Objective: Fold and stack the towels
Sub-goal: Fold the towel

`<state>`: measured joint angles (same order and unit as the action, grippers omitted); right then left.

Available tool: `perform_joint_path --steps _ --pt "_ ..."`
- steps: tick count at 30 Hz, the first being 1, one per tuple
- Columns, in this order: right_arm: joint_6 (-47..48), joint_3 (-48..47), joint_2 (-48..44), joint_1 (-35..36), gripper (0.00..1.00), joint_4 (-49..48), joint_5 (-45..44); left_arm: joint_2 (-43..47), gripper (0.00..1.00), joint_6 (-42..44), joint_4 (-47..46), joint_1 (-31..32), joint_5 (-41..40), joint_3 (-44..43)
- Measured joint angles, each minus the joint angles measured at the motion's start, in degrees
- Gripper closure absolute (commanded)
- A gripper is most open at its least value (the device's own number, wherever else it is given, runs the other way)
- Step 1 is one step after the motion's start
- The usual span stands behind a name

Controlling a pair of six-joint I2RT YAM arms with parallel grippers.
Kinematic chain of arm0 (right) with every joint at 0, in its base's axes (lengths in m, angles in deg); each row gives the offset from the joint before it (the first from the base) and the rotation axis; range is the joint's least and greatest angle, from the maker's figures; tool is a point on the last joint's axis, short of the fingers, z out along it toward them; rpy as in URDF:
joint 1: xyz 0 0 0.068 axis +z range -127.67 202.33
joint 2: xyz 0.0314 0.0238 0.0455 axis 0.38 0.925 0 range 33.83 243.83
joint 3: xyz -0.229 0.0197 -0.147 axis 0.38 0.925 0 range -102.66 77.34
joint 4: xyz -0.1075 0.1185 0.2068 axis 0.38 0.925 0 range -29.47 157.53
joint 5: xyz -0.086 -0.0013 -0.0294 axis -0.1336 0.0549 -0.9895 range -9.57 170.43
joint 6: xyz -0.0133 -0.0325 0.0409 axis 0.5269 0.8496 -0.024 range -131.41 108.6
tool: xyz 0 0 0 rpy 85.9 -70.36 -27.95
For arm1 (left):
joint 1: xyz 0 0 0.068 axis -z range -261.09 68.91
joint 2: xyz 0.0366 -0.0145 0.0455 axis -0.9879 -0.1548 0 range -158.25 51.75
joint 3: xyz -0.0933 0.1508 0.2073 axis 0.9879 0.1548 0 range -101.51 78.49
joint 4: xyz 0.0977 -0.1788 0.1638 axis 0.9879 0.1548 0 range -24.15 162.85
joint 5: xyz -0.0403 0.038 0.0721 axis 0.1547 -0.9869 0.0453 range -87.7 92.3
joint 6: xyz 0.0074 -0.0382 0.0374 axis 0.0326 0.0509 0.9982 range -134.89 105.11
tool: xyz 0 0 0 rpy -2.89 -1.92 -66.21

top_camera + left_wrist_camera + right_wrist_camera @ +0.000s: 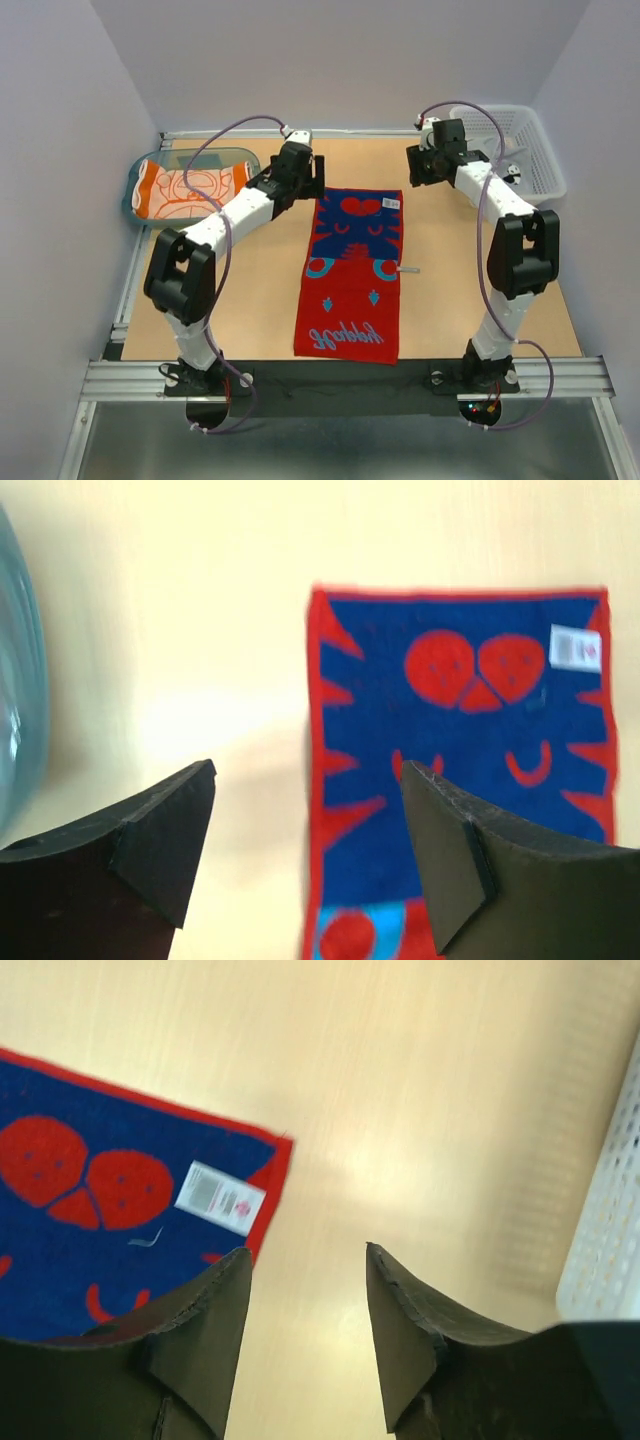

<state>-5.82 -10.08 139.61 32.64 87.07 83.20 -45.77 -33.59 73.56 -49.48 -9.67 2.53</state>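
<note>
A red towel with blue marks [352, 272] lies flat and unfolded in the middle of the table. It shows in the left wrist view [460, 740] and in the right wrist view [110, 1210] with its white label [220, 1198]. An orange towel with pale lines [185, 192] lies folded in the teal tray [135, 190] at the far left. My left gripper [300, 190] is open and empty above the red towel's far left corner [308, 770]. My right gripper [425, 165] is open and empty, just right of the towel's far right corner [308, 1250].
A white mesh basket [525, 150] stands at the far right corner, its wall showing in the right wrist view [610, 1230]. The tray's rim shows in the left wrist view [20, 700]. Bare wooden table surrounds the red towel.
</note>
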Motion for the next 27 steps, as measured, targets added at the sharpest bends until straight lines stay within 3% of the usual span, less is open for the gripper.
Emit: perform_joint_path --steps 10,21,27 --pt "6.6 -8.8 15.8 -2.8 0.57 0.4 7.2 -22.4 0.18 18.9 4.0 -6.1 7.3 -24.2" --pt "9.4 -14.9 20.8 -2.8 0.59 1.0 14.5 -30.9 0.22 29.0 6.7 -7.4 15.3 -33.3" --pt "10.4 -16.1 23.6 -2.8 0.61 1.0 14.8 -33.9 0.3 30.8 6.8 -7.7 17.6 -35.6"
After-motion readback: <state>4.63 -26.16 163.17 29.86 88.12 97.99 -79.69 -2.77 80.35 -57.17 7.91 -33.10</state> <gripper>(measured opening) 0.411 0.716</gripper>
